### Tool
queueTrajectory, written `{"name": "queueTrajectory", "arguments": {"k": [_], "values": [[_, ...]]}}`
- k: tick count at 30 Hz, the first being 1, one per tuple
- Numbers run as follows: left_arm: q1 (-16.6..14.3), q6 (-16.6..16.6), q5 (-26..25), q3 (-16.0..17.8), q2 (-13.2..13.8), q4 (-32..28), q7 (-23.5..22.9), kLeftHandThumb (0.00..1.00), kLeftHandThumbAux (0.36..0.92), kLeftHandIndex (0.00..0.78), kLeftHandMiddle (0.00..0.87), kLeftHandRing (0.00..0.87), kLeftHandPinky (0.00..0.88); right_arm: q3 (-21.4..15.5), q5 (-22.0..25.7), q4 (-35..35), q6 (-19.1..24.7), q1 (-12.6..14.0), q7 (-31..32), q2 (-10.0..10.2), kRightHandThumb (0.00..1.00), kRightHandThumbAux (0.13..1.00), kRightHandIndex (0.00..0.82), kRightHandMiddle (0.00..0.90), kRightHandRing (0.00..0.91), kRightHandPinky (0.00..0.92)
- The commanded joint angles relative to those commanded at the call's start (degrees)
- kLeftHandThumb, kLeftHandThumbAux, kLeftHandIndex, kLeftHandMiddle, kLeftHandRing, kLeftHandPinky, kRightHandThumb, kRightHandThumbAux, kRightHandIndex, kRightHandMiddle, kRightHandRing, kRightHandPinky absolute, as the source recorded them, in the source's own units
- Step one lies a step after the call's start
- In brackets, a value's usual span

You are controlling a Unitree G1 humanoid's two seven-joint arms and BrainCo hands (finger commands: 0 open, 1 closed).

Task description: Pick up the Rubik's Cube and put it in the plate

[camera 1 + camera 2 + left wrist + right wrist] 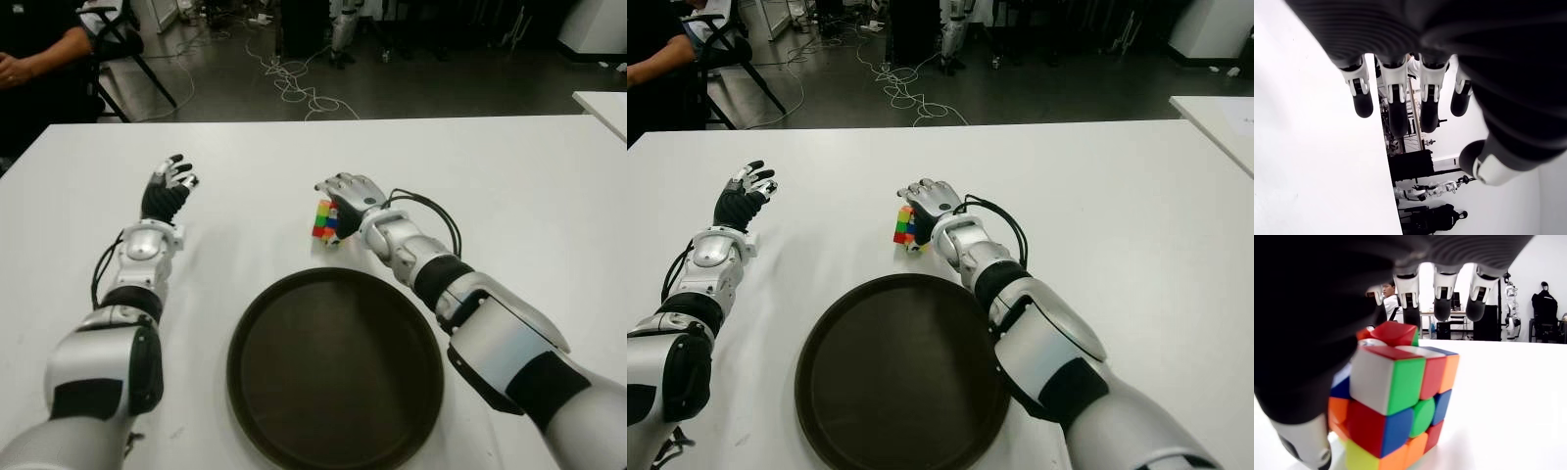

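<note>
The Rubik's Cube [324,219] stands on the white table [509,186], just beyond the far rim of the round dark plate [333,372]. My right hand [348,196] is around the cube from its right side. In the right wrist view the fingers [1442,308] stretch out straight above the cube [1396,401], and the thumb [1303,445] hangs beside its lower corner. They are not closed on it, and the cube sits on the table. My left hand [168,188] shows at the left over the table, fingers spread and holding nothing.
A person [29,59] sits beyond the table's far left corner beside a chair [122,39]. Cables [294,88] lie on the floor behind the table. A second white table's corner [602,103] shows at far right.
</note>
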Motion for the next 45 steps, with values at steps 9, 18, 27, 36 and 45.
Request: {"name": "queueTrajectory", "arguments": {"k": [9,18,27,36,45], "values": [[0.0,-0.37,-0.03,-0.1,-0.19,-0.03,0.39,0.15,0.644,0.117,0.192,0.164,0.11,-0.47,0.66,-0.2,-3.65,0.65,1.26,-0.1,0.0,0.754,0.003,0.0,0.0,0.009],[0.01,-0.59,-0.53,0.23,-0.36,-0.09,0.07,0.158,0.623,0.11,0.188,0.161,0.114,-0.19,0.19,0.07,-5.46,1.55,1.15,0.23,0.0,0.74,0.0,0.0,0.0,0.0],[-0.01,-0.36,-0.69,0.45,-0.34,-0.06,0.18,0.153,0.632,0.11,0.193,0.171,0.136,0.39,-0.35,0.48,-5.67,1.82,1.18,0.5,0.0,0.787,0.0,0.0,0.0,0.0],[0.09,-0.56,-0.42,0.29,-0.28,-0.11,0.41,0.152,0.639,0.109,0.188,0.164,0.116,0.73,-0.52,0.91,-5.47,2.09,0.64,0.84,0.0,0.788,0.0,0.0,0.0,0.0],[0.09,-0.74,-0.48,0.32,-0.17,-0.13,-0.23,0.147,0.641,0.105,0.185,0.159,0.117,0.94,-0.7,1.45,-5.58,2.36,-0.07,1.08,0.0,0.796,0.0,0.0,0.0,0.0]]}}
